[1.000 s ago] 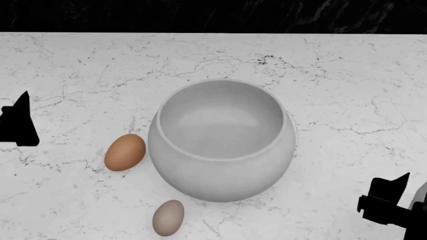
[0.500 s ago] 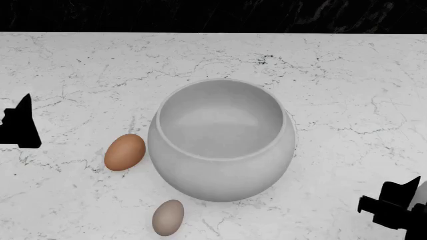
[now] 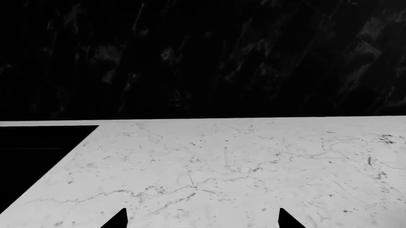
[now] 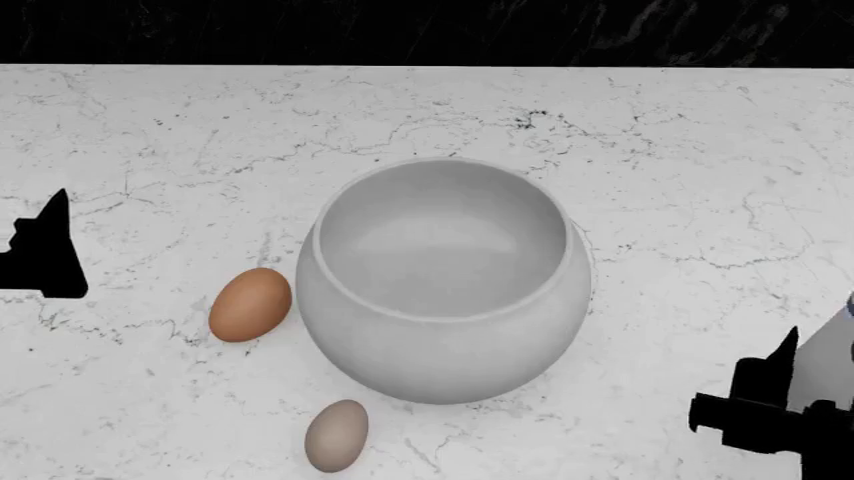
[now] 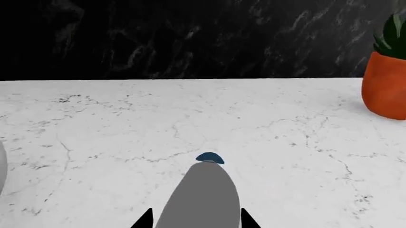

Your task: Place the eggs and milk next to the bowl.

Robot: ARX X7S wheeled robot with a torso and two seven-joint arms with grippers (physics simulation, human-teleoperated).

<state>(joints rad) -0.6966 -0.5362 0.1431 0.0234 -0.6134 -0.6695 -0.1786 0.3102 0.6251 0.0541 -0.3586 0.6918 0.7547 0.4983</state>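
Left wrist view: left gripper fingertips spread wide, nothing between them, only bare marble counter ahead, dark wall beyond.

Head view: bowl mid-counter; orange-brown egg just beside it on the left gripper's side, grey-beige egg near its front. Right gripper well off from the bowl.

Right wrist view: milk lying between the right fingers, blue cap pointing away, fingers pinching its body. Orange plant pot far ahead.

Grey-white bowl, orange-brown egg, grey-beige egg, blue-capped milk
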